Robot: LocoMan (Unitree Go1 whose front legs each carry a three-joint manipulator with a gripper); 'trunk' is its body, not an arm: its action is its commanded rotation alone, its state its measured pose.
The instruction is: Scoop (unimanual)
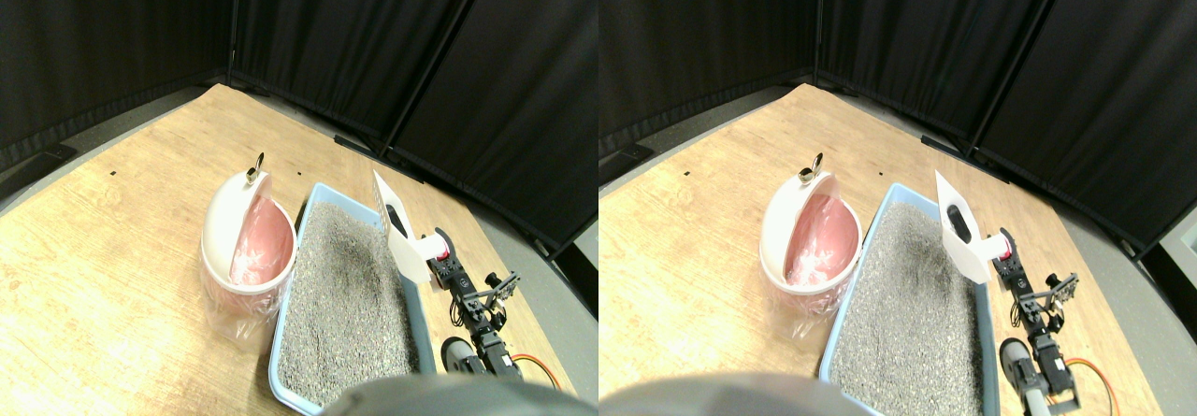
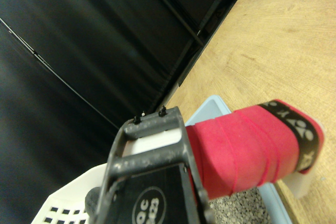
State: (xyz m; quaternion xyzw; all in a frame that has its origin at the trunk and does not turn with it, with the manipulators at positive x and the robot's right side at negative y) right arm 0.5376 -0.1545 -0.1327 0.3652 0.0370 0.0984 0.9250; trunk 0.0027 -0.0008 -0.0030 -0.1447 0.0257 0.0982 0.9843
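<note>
Looking at this one, the right gripper [image 1: 438,259] sits just outside the near-right wall of the blue litter tray [image 1: 423,315], with the white slotted scoop [image 1: 396,226] sticking up out of it. The scoop's blade is raised in the air over the tray's right rim, tilted, with its slotted face turned toward the litter [image 1: 348,294] and not touching it as far as I can see. There's something dark sitting on or in the blade, but it's too small to call.

In the wrist view the red wrapped handle [image 2: 247,148] runs right alongside the dark jaw frame, and the scoop's long axis carries on away from the arm toward the tray. The jaws are clamped on the handle, since the scoop hangs in the air with nothing else holding it up.

The relation that matters: the white bin [image 1: 245,238] with the pink liner sits on the wooden surface [image 1: 112,276] on the far side of the tray from the gripper, its open mouth tilted toward the tray. So my read is that any tipping move means swinging the blade across the whole width of the litter, leftward, keeping it level enough not to spill on the way.
</note>
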